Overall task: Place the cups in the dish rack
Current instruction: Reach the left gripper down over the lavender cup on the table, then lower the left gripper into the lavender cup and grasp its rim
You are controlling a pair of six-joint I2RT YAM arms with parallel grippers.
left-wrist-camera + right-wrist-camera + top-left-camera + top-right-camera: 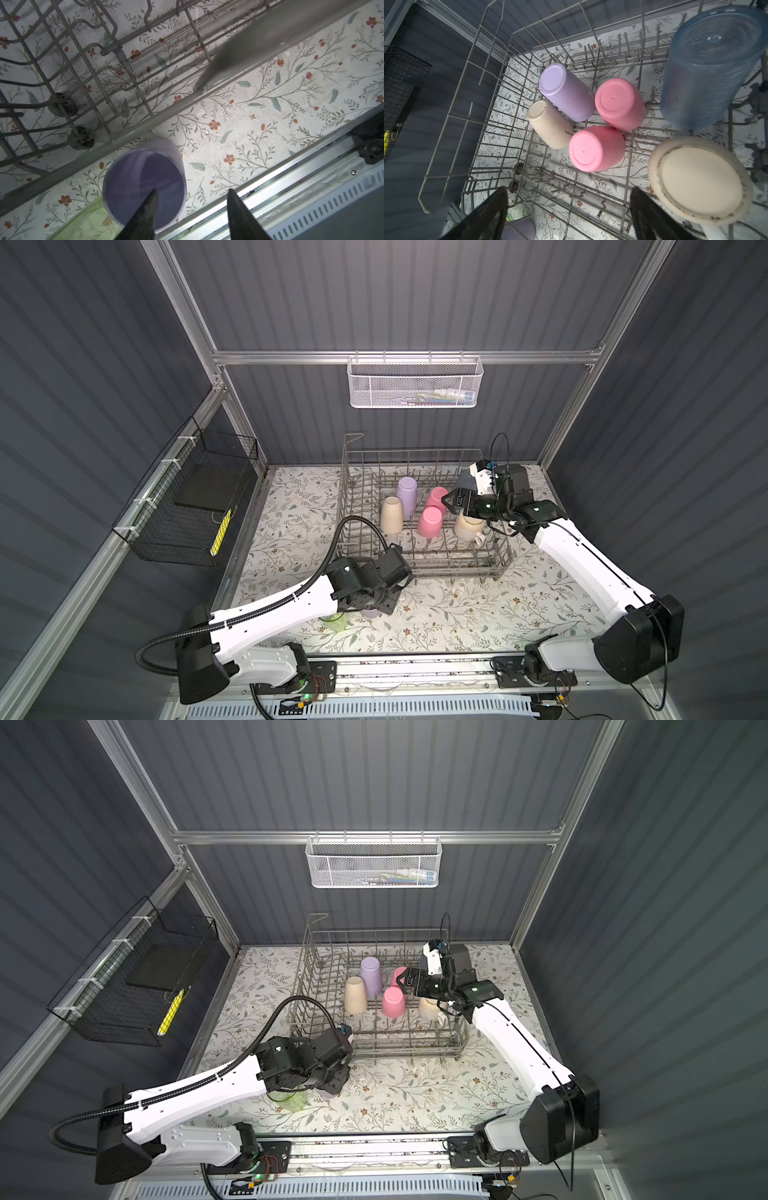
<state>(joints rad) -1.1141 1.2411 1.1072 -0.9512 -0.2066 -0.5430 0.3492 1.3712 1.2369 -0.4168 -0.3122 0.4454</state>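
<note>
Top views: the rack (457, 563), grey wire with tall sides, is sitting on a floral mat (478, 614). The right gripper (449, 504) is hovering over the rack's right half, jaws wide apart and empty. The left gripper (376, 605) is pointing down just in front of the rack, over a lilac cup (371, 612), with a green cup (334, 621) just beside it; both cups are standing outside the rack. Left wrist: the lilac cup is standing mouth-up, smooth opaque plastic with a thin round rim. One finger (145, 214) is hanging over its mouth and the other outside its wall, jaws apart, not pinching. The green cup is clear plastic and looks to be touching it. Right wrist: racked mouth-down among the tines (623, 47) are a second lilac (566, 93), a slim cream (550, 124), two pinks (596, 148), a wide cream (699, 182) and a ribbed clear blue cup (708, 68). Risks, as I judge them: a pinch on that slick thin rim could be slipping or tipping the cup into the green one, and a low carry could be catching the rack's front wire.
</note>
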